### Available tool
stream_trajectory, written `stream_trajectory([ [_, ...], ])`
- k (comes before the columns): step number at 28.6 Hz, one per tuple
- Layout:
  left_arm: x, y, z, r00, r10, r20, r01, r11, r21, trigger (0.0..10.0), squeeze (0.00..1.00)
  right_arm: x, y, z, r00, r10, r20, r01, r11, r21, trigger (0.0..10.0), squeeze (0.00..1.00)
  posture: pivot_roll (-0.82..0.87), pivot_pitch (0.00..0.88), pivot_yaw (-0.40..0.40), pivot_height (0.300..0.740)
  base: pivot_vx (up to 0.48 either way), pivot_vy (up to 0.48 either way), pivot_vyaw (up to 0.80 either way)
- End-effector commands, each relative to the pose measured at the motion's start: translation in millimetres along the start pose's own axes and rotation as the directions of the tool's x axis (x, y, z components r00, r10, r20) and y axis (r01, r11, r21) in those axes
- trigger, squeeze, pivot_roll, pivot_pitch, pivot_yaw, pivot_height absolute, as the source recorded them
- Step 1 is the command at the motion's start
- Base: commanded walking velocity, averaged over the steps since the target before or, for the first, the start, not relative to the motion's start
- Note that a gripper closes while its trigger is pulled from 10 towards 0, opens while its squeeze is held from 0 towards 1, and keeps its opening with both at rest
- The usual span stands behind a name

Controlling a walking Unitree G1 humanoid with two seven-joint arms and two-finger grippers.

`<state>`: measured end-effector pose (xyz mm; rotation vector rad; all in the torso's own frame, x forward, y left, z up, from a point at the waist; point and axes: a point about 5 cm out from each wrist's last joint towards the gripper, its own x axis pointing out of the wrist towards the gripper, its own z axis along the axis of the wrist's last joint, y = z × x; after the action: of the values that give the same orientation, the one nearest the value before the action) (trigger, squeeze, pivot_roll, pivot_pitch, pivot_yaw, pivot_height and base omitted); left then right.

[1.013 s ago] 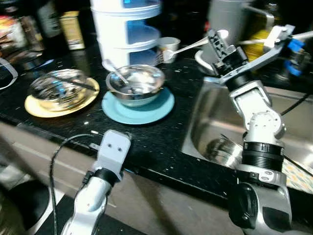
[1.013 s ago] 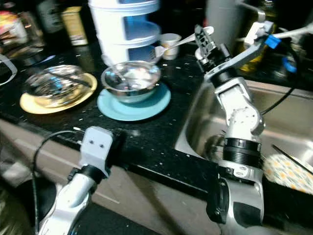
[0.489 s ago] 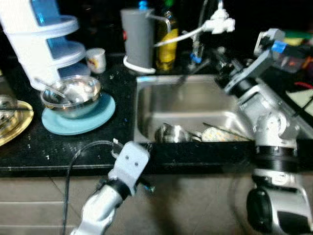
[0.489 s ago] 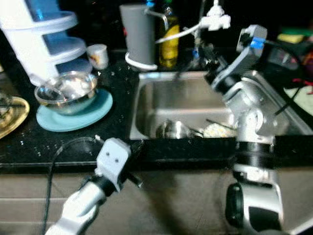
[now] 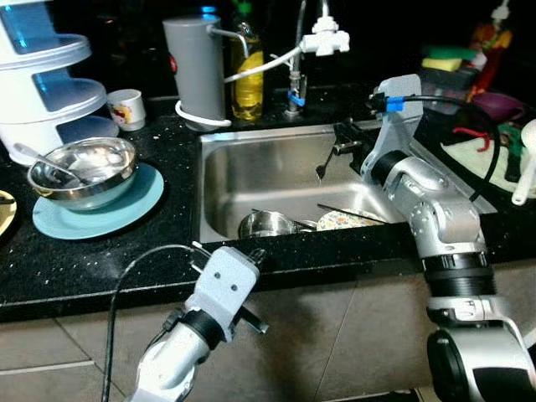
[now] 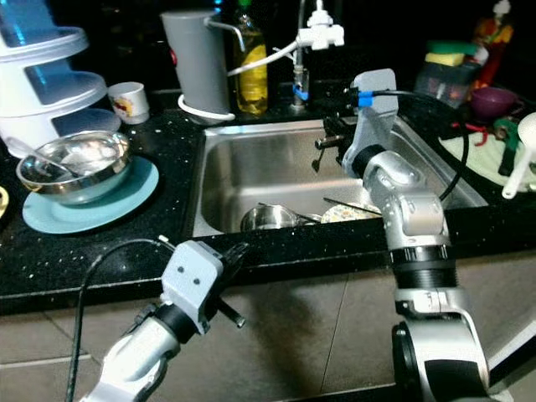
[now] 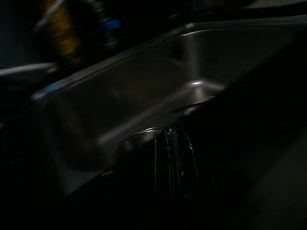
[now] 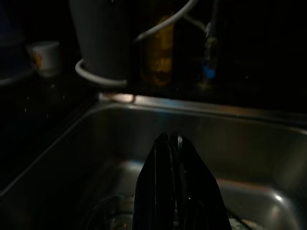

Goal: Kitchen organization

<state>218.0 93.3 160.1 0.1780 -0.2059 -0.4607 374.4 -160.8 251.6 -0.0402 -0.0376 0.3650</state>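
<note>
My right gripper (image 5: 338, 139) hovers above the steel sink (image 5: 251, 159), near its back right corner. In the right wrist view its fingers (image 8: 160, 191) are pressed shut and aim at the sink's back wall. A thin dark sliver hangs just below the fingertips; I cannot tell what it is. A steel pot (image 5: 266, 224) and a patterned plate (image 5: 343, 220) lie in the sink. My left gripper (image 5: 254, 254) is shut, low against the counter's front edge. A steel bowl (image 5: 84, 167) holding a spoon rests on a blue plate (image 5: 126, 209) on the left counter.
A white tiered rack (image 5: 42, 84) and a small cup (image 5: 126, 109) stand at the back left. A yellow bottle (image 5: 245, 79) and the faucet with its white hose (image 5: 322, 38) line the sink's back. A purple bowl (image 5: 498, 105) and a white ladle (image 5: 528, 159) crowd the right counter.
The camera has swung right, from the counter with the bowls to the sink. My right gripper has come lower, over the basin. The left arm stays at the counter's front edge.
</note>
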Motion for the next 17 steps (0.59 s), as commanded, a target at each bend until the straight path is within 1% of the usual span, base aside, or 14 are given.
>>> stream_trajectory([
  [1,0.0,3.9,2.8,1.0,0.023,0.002,-0.023,1.0,-0.013,10.0,0.0,2.2,5.0,-3.3,1.0,0.009,-0.018,-0.009,1.0,-0.016,10.0,0.0,0.05,0.0,-0.013,0.74,0.0,0.0,0.0],
  [3,0.0,4.6,2.7,1.0,0.029,-0.001,-0.029,0.999,-0.02,10.0,0.0,2.2,5.2,-3.7,1.0,0.008,-0.02,-0.009,1.0,-0.02,10.0,0.0,0.05,0.0,-0.012,0.74,0.0,0.0,0.0],
  [4,-0.5,5.9,1.2,0.999,0.04,-0.02,-0.041,0.999,-0.022,10.0,0.0,2.0,5.9,-4.5,1.0,0.008,-0.023,-0.008,1.0,-0.024,10.0,0.0,0.05,0.0,-0.012,0.74,0.0,-0.398,0.0],
  [6,-0.9,7.1,0.9,0.998,0.051,-0.027,-0.051,0.999,-0.014,10.0,0.0,2.0,6.8,-4.9,1.0,0.008,-0.024,-0.009,1.0,-0.028,10.0,0.0,0.05,0.0,-0.01,0.74,0.0,-0.476,0.0],
  [11,-0.4,9.0,2.9,0.997,0.07,-0.016,-0.071,0.997,-0.015,10.0,0.0,2.2,9.3,-6.3,1.0,0.013,-0.028,-0.014,0.999,-0.042,10.0,0.0,0.05,0.0,-0.011,0.74,0.0,-0.474,0.0],
  [14,0.0,15.1,5.6,0.993,0.117,-0.011,-0.117,0.993,-0.004,10.0,0.0,3.3,19.5,-10.2,0.998,0.05,-0.041,-0.054,0.994,-0.095,10.0,0.0,0.05,0.0,-0.012,0.74,0.0,0.0,0.0],
  [17,-0.1,16.4,5.4,0.992,0.127,-0.015,-0.127,0.992,0.003,10.0,0.0,3.7,22.4,-11.0,0.997,0.061,-0.045,-0.066,0.992,-0.11,10.0,0.0,0.05,0.0,-0.012,0.74,0.0,0.0,0.0],
])
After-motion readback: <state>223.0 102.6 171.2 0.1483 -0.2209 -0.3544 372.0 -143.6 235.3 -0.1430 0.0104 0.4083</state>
